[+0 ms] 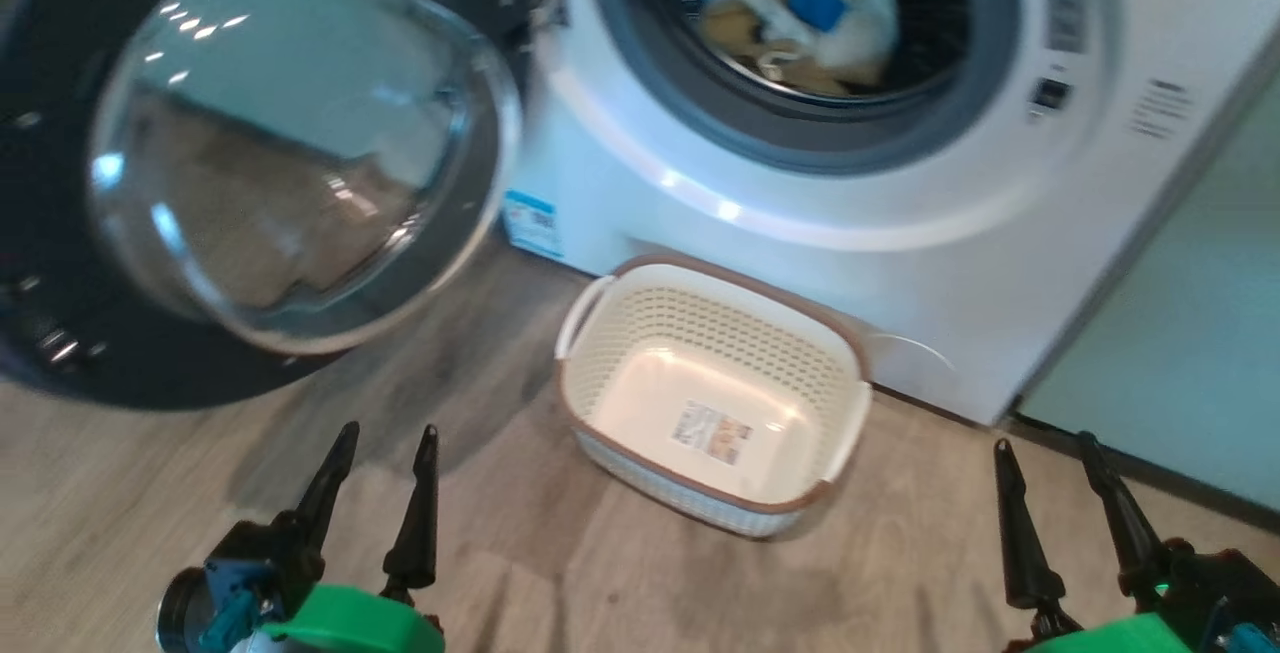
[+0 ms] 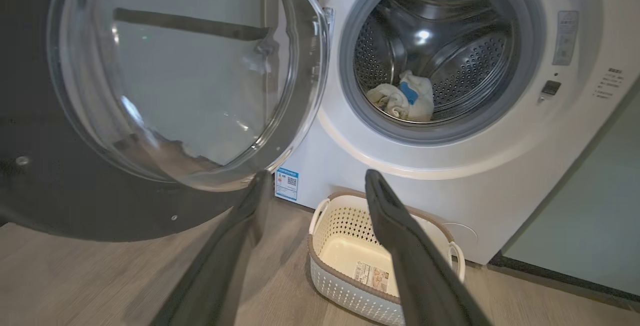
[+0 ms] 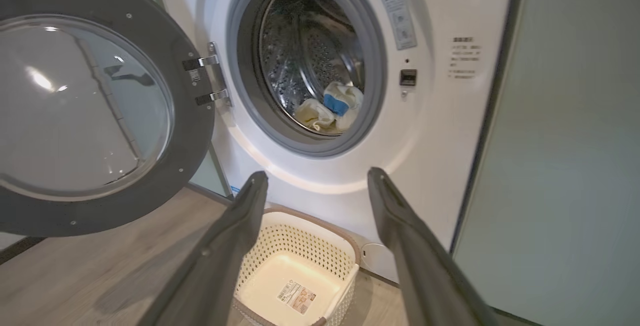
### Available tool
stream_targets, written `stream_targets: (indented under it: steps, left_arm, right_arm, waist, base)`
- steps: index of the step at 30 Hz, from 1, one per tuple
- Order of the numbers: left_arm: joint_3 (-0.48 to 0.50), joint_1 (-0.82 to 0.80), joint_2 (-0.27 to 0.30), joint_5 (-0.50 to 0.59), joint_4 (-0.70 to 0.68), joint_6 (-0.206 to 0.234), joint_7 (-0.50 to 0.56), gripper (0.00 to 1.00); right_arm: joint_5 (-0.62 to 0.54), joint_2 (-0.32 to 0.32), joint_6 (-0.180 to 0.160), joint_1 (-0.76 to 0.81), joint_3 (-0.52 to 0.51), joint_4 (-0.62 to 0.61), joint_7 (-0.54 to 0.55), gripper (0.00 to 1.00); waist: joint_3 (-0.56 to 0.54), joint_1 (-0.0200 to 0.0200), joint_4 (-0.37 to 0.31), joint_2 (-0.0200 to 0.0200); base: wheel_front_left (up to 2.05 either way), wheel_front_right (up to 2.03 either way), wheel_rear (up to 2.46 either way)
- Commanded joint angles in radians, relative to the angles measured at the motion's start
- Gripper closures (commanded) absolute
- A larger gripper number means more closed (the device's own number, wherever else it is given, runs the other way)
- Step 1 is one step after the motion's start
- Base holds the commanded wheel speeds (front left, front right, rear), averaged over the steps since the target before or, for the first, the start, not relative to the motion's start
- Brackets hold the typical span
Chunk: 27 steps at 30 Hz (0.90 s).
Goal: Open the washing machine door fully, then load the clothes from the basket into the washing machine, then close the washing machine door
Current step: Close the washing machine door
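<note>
1. Washing machine door (image 1: 270, 163) stands swung wide open on the left side of the washing machine (image 1: 800, 223). Its bulging clear glass bowl is ringed by a broad, glossy black rim.
2. The washing machine is a smooth white front-loader. A round grey rubber gasket (image 1: 800, 138) frames the opening, with a perforated steel drum (image 2: 450, 51) behind it. A metal hinge (image 3: 207, 81) joins the door to the front panel. A small blue energy sticker (image 1: 533, 223) sits at the lower left corner.
3. The clothes (image 1: 815, 18) lie in a soft, crumpled heap on the bottom of the drum. They are cream and pale yellow fabric, with one blue patch on top.
4. The basket (image 1: 700, 333) sits on the floor (image 1: 520, 553) just in front of the machine's base, below the opening. It is rectangular cream plastic with rounded corners, perforated walls, a brown rim and white side handles. A label sticker (image 1: 712, 431) shows on its bare bottom.
5. The left gripper (image 1: 390, 430) hovers low over the wood-grain floor, below the door. Its two long, dark, tapered fingers are spread apart and grasp nothing.
6. The right gripper (image 1: 1044, 441) hovers to the right of the basket, near the pale green cabinet (image 1: 1180, 353). Its fingers are likewise spread and grasp nothing.
</note>
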Motion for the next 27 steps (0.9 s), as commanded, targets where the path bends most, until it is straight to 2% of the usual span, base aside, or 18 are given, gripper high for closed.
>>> stream_targets:
  steps: [1, 9, 21, 22, 23, 24, 27]
  left_arm:
    - [0.042, -0.04, 0.002, 0.009, -0.036, 0.001, -0.006, 0.0]
    - [0.05, -0.023, -0.004, 0.01, -0.04, -0.003, -0.006, 0.0]
    - [0.061, -0.012, -0.011, 0.019, -0.046, 0.0, -0.006, 0.0]
    - [0.061, -0.011, -0.012, 0.019, -0.046, 0.0, -0.006, 0.49]
    - [0.062, -0.012, -0.012, 0.019, -0.045, 0.0, -0.006, 0.77]
    - [0.061, -0.012, -0.013, 0.019, -0.045, -0.001, -0.006, 1.0]
    - [0.062, -0.012, -0.014, 0.02, -0.045, -0.004, -0.006, 1.0]
  right_arm:
    - [-0.008, -0.011, 0.004, -0.029, 0.022, -0.027, -0.006, 0.0]
    - [-0.005, -0.011, 0.004, -0.026, 0.033, -0.02, -0.006, 0.0]
    - [-0.004, -0.011, 0.004, -0.032, 0.049, -0.014, -0.006, 0.0]
    - [-0.004, -0.011, 0.004, -0.033, 0.049, -0.014, -0.006, 0.0]
    - [-0.004, -0.011, 0.004, -0.033, 0.049, -0.014, -0.006, 0.0]
    - [-0.005, -0.011, 0.004, -0.033, 0.048, -0.014, -0.006, 0.0]
    - [-0.006, -0.011, 0.004, -0.034, 0.048, -0.014, -0.006, 0.0]
  waist:
    - [-0.008, 0.0, 0.084, 0.0]
    - [-0.022, 0.0, 0.169, 0.0]
    - [-0.021, 0.0, 0.161, 0.0]
    - [-0.021, 0.0, 0.158, 0.0]
    - [-0.02, 0.0, 0.155, 0.0]
    - [-0.02, 0.0, 0.153, 0.0]
    - [-0.018, 0.0, 0.148, 0.0]
  base:
    - [0.0, 0.0, 0.0]
    - [0.0, 0.0, 0.0]
    - [0.0, 0.0, 0.0]
    - [0.0, 0.0, 0.0]
    - [0.0, 0.0, 0.0]
    - [0.0, 0.0, 0.0]
    - [0.0, 0.0, 0.0]
